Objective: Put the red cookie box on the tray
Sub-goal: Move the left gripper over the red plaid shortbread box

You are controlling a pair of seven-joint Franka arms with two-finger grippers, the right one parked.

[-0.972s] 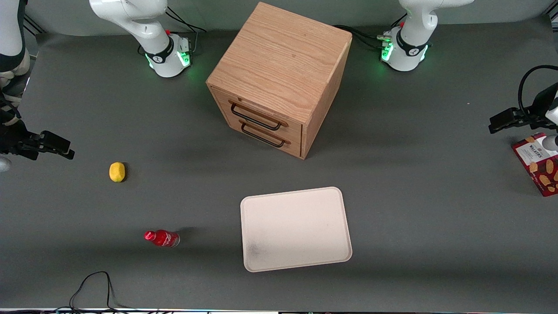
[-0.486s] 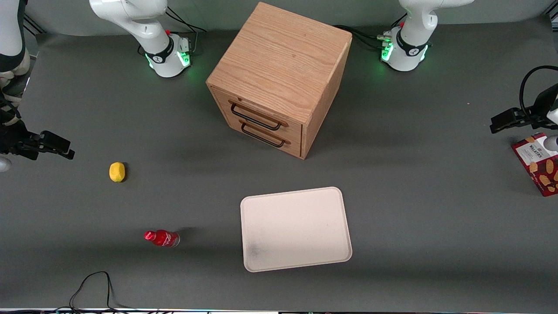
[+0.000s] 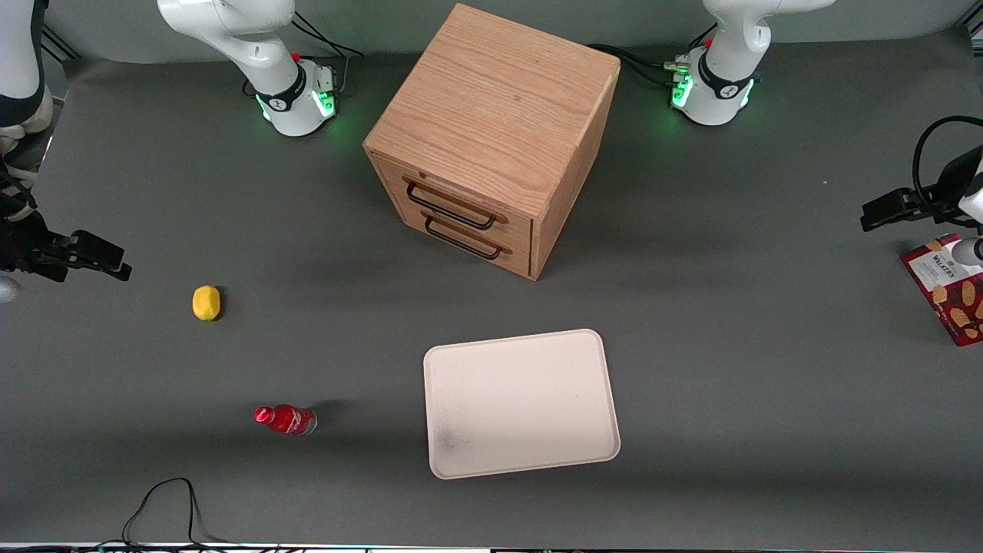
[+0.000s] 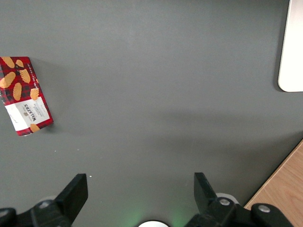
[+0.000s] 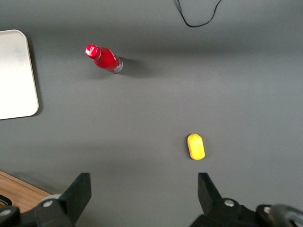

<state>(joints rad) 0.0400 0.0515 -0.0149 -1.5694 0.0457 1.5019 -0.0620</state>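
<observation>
The red cookie box (image 3: 946,290) lies flat on the grey table at the working arm's end, white label panel toward the cabinet side; it also shows in the left wrist view (image 4: 24,96). The cream tray (image 3: 521,403) lies near the table's middle, nearer the front camera than the cabinet, and its corner shows in the left wrist view (image 4: 292,52). My left gripper (image 3: 966,226) hovers high beside the box, partly over its label end. In the left wrist view the gripper (image 4: 139,191) is open wide and empty, apart from the box.
A wooden two-drawer cabinet (image 3: 491,138) stands at the table's middle, farther from the front camera than the tray. A small red bottle (image 3: 285,419) and a yellow lemon (image 3: 206,302) lie toward the parked arm's end. A black cable (image 3: 165,507) lies at the front edge.
The left gripper has shifted only very slightly beside the box. Nothing else has moved.
</observation>
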